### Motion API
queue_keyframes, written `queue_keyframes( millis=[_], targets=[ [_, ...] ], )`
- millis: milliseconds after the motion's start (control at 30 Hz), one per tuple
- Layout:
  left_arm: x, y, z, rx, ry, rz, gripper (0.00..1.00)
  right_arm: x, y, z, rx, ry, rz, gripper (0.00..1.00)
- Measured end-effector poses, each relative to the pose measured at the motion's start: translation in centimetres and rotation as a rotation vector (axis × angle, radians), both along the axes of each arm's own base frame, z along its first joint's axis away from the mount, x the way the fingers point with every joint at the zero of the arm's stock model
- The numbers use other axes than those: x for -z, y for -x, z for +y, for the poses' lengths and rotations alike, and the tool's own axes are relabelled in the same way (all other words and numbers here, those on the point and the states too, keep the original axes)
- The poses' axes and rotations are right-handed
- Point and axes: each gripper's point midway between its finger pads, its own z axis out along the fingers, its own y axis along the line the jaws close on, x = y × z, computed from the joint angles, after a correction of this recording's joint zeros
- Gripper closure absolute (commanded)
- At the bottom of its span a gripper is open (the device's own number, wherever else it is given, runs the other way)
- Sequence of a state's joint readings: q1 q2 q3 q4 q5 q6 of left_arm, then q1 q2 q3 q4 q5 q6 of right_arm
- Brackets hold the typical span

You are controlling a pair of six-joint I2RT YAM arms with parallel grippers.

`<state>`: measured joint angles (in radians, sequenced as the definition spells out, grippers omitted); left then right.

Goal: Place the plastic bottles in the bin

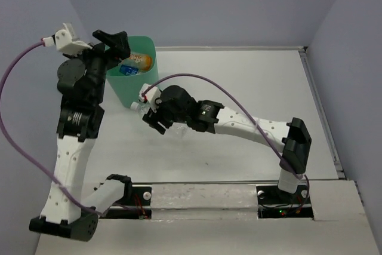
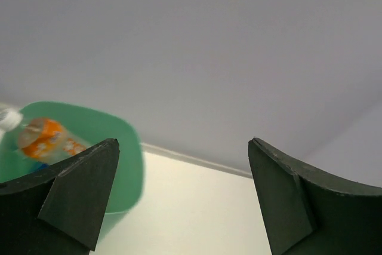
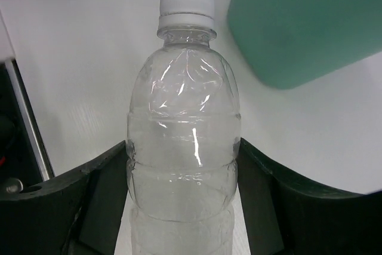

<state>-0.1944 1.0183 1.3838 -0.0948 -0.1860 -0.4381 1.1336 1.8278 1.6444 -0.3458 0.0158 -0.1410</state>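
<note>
Top view: the clear bottle [image 1: 136,106] lies mostly under the right gripper [image 1: 150,116], and its cap end shows, at the gripper's 9 o'clock. The left gripper [image 1: 114,43] covers the rim of the bin [image 1: 128,91] at 10 o'clock. Labels inside the bin are too small to read.

Left wrist view: the orange bottle [image 2: 48,138] is blurred. A white-capped bottle [image 2: 5,118] is cut off at the frame's 9 o'clock edge.

Right wrist view: the clear bottle's base is cut off at 6 o'clock. The bin is blurred and cropped at 1 o'clock.

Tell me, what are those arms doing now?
Left gripper open, empty, by bin. Right gripper shut on clear bottle, beside bin. Nothing between bottle and bin.
</note>
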Motion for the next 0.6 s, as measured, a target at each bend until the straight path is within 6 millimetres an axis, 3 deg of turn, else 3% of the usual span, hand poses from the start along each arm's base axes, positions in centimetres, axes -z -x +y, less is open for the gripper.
queue_keyframes(
  millis=[33, 67, 200, 300, 333, 400, 467, 533, 600],
  targets=[
    [-1.2, 1.5, -0.6, 0.051, 0.018, -0.037, 0.01, -1.4, -0.2, 0.0, 0.012, -0.03, -0.016, 0.57],
    [-3.3, 4.5, -1.2, 0.116, 0.041, -0.112, 0.01, -4.3, -0.7, 0.1, 0.03, -0.094, -0.043, 0.57],
    [-7.5, 12.8, -2.0, 0.248, 0.086, -0.294, 0.01, -12.2, -2.7, 0.8, 0.086, -0.268, -0.105, 0.58],
    [-9.8, 17.6, -1.8, 0.298, 0.091, -0.417, 0.01, -19.0, -5.9, 1.4, 0.152, -0.435, -0.17, 0.59],
    [-10.1, 18.7, -1.9, 0.311, 0.091, -0.443, 0.01, -19.8, -6.4, 1.5, 0.16, -0.457, -0.178, 0.59],
    [-10.2, 19.4, -2.0, 0.326, 0.088, -0.464, 0.01, -22.9, -8.6, 1.5, 0.2, -0.545, -0.213, 0.6],
    [-8.8, 18.9, -2.5, 0.349, 0.082, -0.441, 0.01, -25.2, -10.6, 2.1, 0.227, -0.629, -0.245, 0.61],
    [-6.6, 17.4, -3.1, 0.365, 0.08, -0.382, 0.01, -26.4, -12.4, 2.6, 0.249, -0.695, -0.275, 0.61],
    [-3.5, 15.6, -4.0, 0.387, 0.082, -0.294, 0.01, -26.3, -14.2, 3.3, 0.266, -0.746, -0.291, 0.61]
  ],
)
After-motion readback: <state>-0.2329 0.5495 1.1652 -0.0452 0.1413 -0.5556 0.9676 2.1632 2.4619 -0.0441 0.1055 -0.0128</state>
